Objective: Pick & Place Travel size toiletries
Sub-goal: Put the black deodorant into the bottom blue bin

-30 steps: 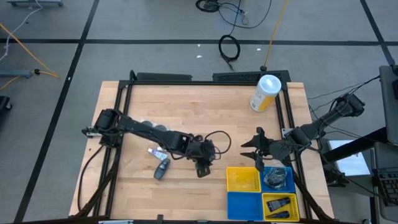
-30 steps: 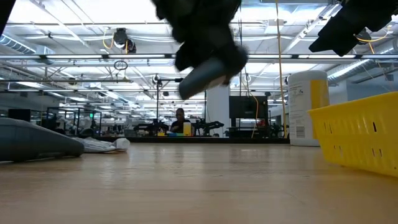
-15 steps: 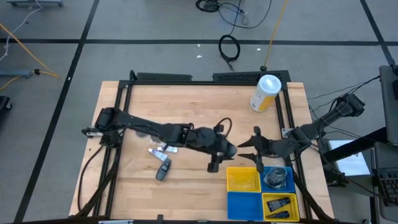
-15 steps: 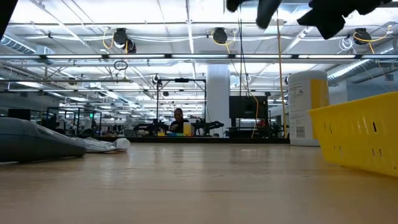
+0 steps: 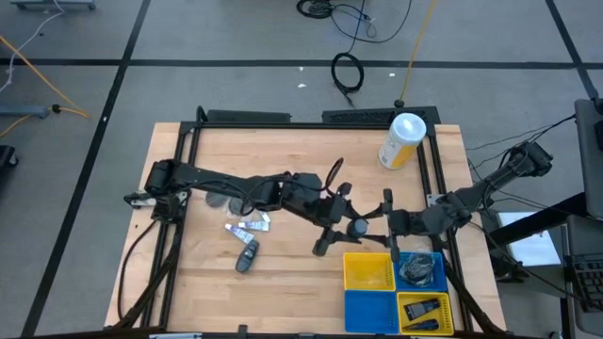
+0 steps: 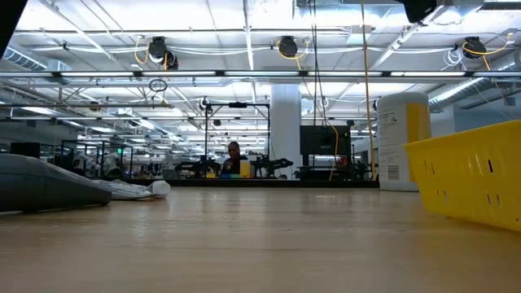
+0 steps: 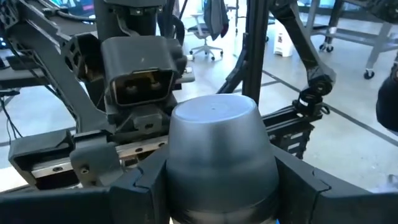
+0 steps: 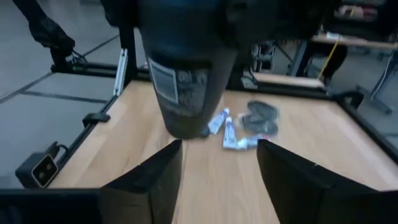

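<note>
Low view, bare wooden table (image 6: 260, 244); bright workshop behind

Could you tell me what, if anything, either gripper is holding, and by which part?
The left gripper holds a dark grey oblong piece across its lower body, rounded end free. The right gripper holds nothing.

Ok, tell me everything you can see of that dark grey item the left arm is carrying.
The dark grey item is a smooth, matte, oblong piece with a flat rounded end and a printed label on its side. The left pincer is shut on it, its fingers pressing both sides. It hangs tilted in the air above the wooden table, touching nothing else, between the two arms, close before the open right pincer and near the yellow bin.
</note>
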